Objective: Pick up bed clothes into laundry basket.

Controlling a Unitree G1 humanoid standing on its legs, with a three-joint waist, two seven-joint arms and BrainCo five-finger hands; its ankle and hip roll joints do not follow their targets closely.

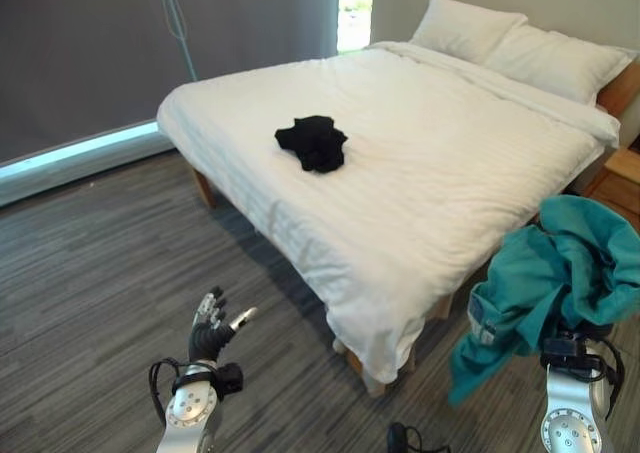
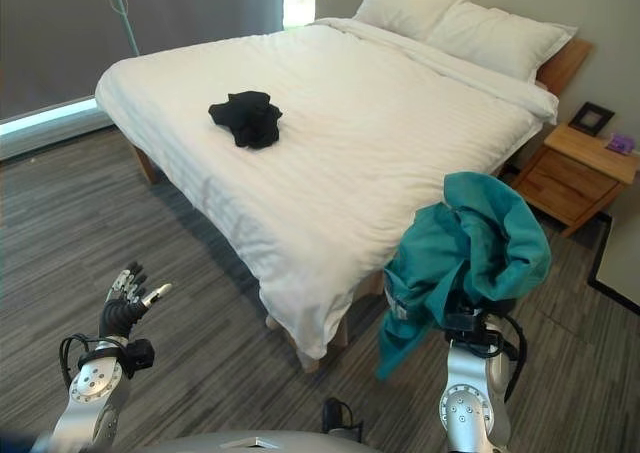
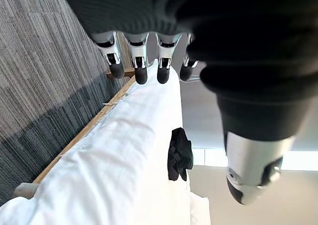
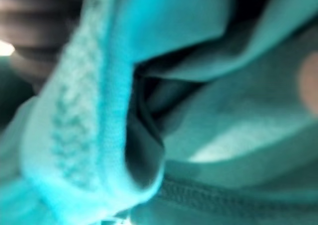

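A: Fingers (image 3: 141, 66) of the left hand (image 1: 210, 325) are seen relaxed and spread, nothing held; beyond their tips the white bed (image 1: 420, 173) is stretched out, and a black garment (image 1: 313, 141) is lying on it, well apart from them. What is carried by the right hand?

B: A teal garment (image 2: 470, 253) is draped over the right hand (image 2: 478, 318), which is buried under the cloth. Whether its fingers are curled into the fabric cannot be told; the hand is completely covered, and folds and a ribbed hem are pressed up against its wrist camera.

A: Then what might go wrong?

B: The cloth may be only loosely gripped. If so, it could be shed by a quick swing or a tilt of the arm, and it would be dropped on the grey floor (image 1: 100, 273). A long tail of fabric is hanging below the wrist, so it could be snagged on the bed corner beside it or on the wooden nightstand (image 2: 580, 173) farther off.

A: And the basket?

B: No laundry basket is seen near either hand, so a turn is probably needed, and the risk is raised by it. With the wrist camera smothered, a loosening hold might also go unnoticed.

A: And the black piece?

B: It is left for later; a long reach over the mattress would be required from the free hand.
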